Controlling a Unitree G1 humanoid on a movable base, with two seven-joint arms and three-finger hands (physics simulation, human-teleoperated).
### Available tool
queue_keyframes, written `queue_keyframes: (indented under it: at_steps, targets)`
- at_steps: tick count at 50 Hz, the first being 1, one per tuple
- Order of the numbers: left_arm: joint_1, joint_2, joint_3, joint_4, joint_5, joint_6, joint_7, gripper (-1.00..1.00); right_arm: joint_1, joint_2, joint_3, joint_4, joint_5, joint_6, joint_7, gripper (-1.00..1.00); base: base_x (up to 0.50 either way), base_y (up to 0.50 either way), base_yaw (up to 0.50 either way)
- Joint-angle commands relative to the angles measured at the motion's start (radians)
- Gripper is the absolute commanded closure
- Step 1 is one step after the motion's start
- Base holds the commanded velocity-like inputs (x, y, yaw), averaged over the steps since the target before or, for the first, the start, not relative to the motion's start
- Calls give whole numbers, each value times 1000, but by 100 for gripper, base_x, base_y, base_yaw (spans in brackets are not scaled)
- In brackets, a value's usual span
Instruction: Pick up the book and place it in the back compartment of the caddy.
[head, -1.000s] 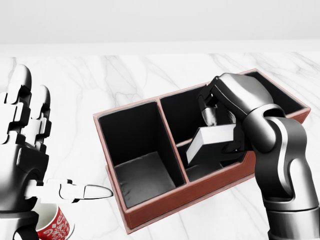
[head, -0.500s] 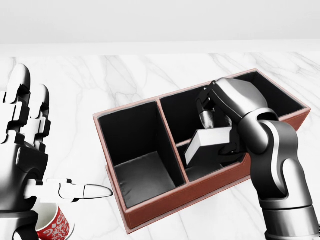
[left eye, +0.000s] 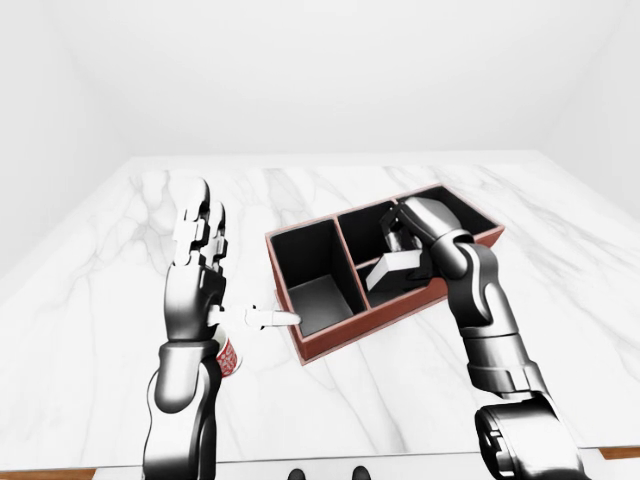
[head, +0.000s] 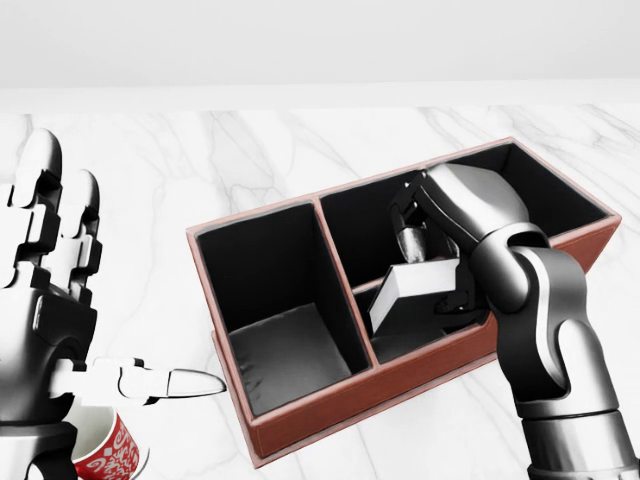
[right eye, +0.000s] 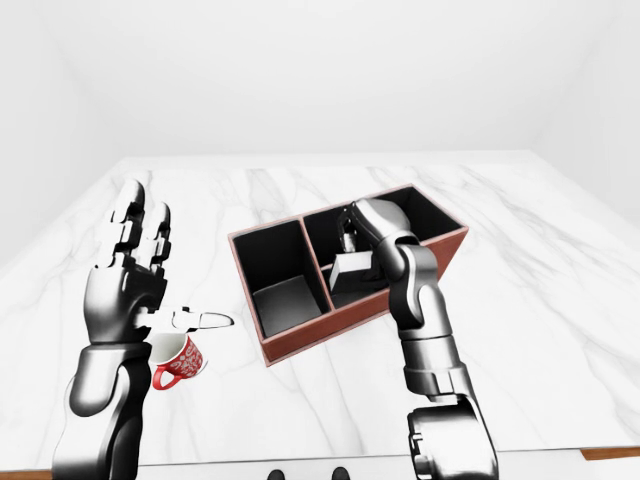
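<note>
One second on, my right hand (head: 432, 262), clamped on the book (head: 415, 284), has sunk lower into the caddy (head: 330, 400) at 3 o'clock; release is close. Left hand (head: 60, 330) splayed, idle.

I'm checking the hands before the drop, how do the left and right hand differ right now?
The left hand is raised with open, spread fingers, holding nothing; the right hand reaches down into the caddy, closed on the white book. The left stands above a red mug; the right inside the caddy's walls. Both are metallic grey.

A red patterned mug (right eye: 176, 361) sits on my white marble table (right eye: 560, 300), at eight o'clock in my right-eye view.
</note>
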Motion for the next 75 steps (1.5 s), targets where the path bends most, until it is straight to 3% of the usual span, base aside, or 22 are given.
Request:
queue_keyframes:
  at_steps: [1, 56, 75]
  targets:
    - [2, -1, -2, 1, 1, 0, 0, -100, -6, 0, -6, 10, -23, -27, -37, 100, 0, 0, 0]
    - [0, 0, 0, 6, 1, 0, 1, -100, -40, -14, 3, 211, -37, -121, -213, 100, 0, 0, 0]
    - [4, -1, -2, 4, 3, 0, 1, -100, -48, -14, 10, 273, -45, -122, -269, 100, 0, 0, 0]
